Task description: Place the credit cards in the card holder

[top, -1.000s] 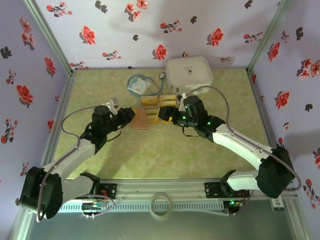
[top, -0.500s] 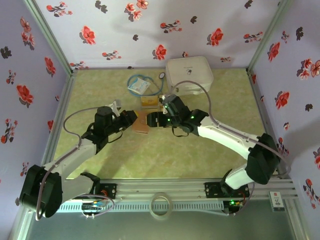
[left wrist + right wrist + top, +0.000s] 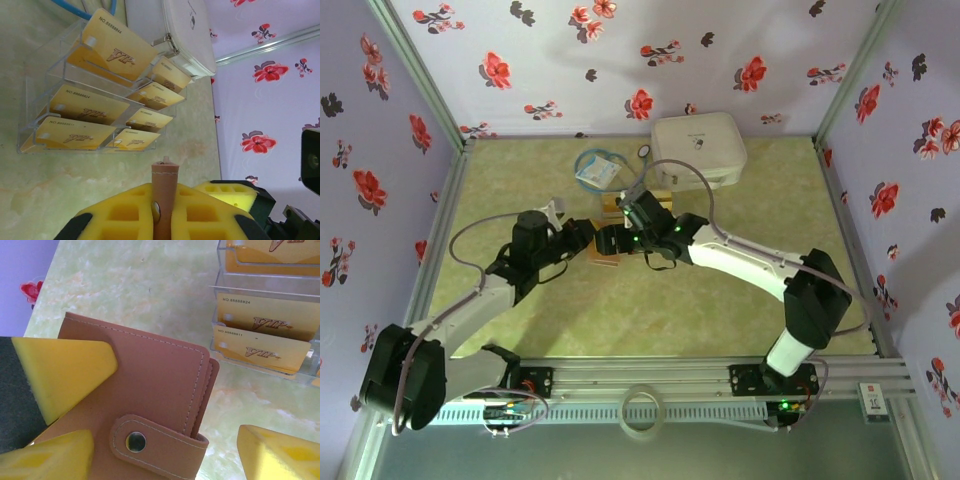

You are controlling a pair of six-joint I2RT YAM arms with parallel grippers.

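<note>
The card holder (image 3: 145,385) is a reddish-brown wallet, folded closed with its snap strap (image 3: 150,442) fastened. My left gripper (image 3: 165,200) is shut on it, and it stands edge-on (image 3: 165,182) between the yellow pads (image 3: 122,212). My right gripper (image 3: 167,457) is open, with its fingertips (image 3: 280,455) on either side of the strap end. In the top view both grippers, left (image 3: 583,238) and right (image 3: 612,240), meet at the card holder (image 3: 606,262) in mid-table. Several golden credit cards (image 3: 82,110) (image 3: 267,320) sit in a clear tiered rack (image 3: 663,196) just behind.
A large white rounded case (image 3: 698,145) stands at the back, right behind the rack (image 3: 37,140). A blue-white packet with a blue cord (image 3: 597,170) lies at the back left. Floral walls enclose the green table (image 3: 650,300) on three sides.
My right arm has swung left from over the card rack to the card holder. My left gripper has kept its hold and shifted slightly right.
</note>
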